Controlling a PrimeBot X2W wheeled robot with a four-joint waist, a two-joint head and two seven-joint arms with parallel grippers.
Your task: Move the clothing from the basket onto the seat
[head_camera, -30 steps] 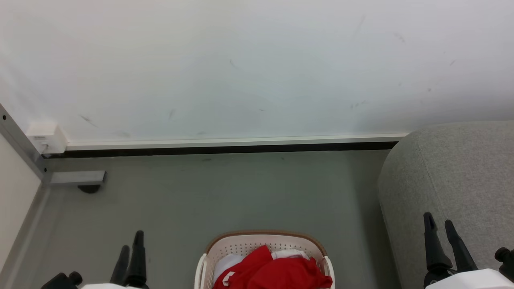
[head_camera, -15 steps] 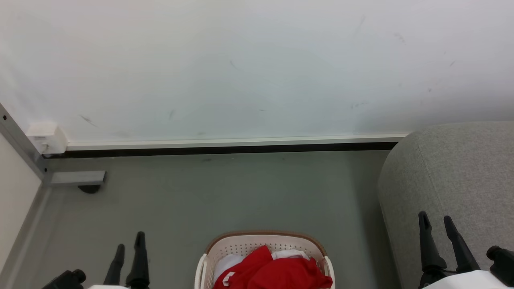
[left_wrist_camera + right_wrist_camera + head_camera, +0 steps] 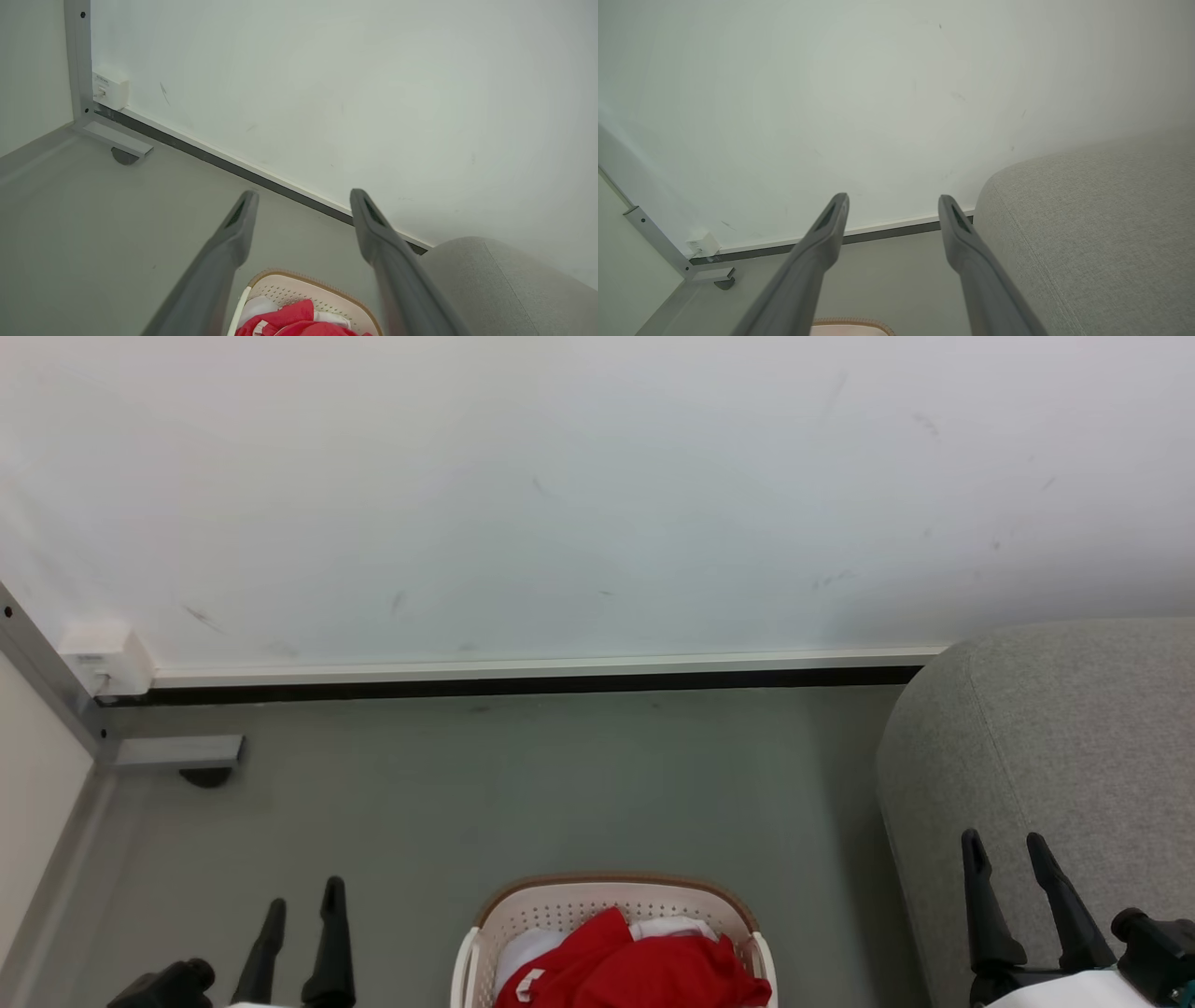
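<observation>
Red clothing (image 3: 644, 973) lies heaped in the basket (image 3: 569, 903) at bottom centre, seat (image 3: 1055, 737) at lower right. Left gripper (image 3: 304, 893) and right gripper (image 3: 1003, 837) flank it, fingers spread, empty. Metal post (image 3: 51, 672) and white box (image 3: 105, 658) stand mid-left.

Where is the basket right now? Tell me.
Head view, bottom centre: the basket stands on the floor between the left gripper and the right gripper, with the seat to its right.
</observation>
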